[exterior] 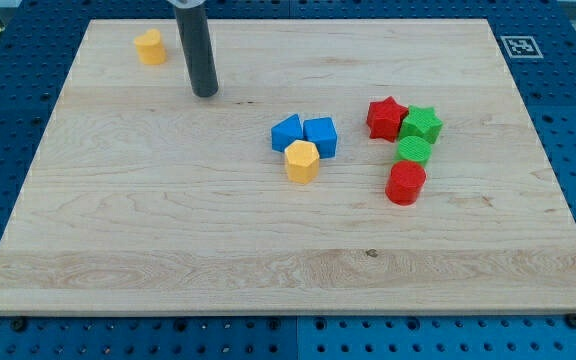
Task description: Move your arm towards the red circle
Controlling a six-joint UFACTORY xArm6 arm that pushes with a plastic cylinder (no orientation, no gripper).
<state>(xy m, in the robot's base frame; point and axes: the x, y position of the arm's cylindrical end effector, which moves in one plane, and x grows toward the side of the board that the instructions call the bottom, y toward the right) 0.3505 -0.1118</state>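
Observation:
The red circle [405, 183] is a red cylinder at the view's right of centre. Touching it above is a green cylinder [413, 151], then a green star [421, 125] and a red star [387, 117]. My tip [205, 94] rests on the board in the upper left, far to the left of and above the red circle. It touches no block.
Two blue blocks [287, 133] [320, 136] and a yellow hexagonal block [302, 161] cluster mid-board, between my tip and the red circle. Another yellow block [150, 47] sits near the top left, left of my rod. The wooden board [168, 250] lies on a blue pegboard table.

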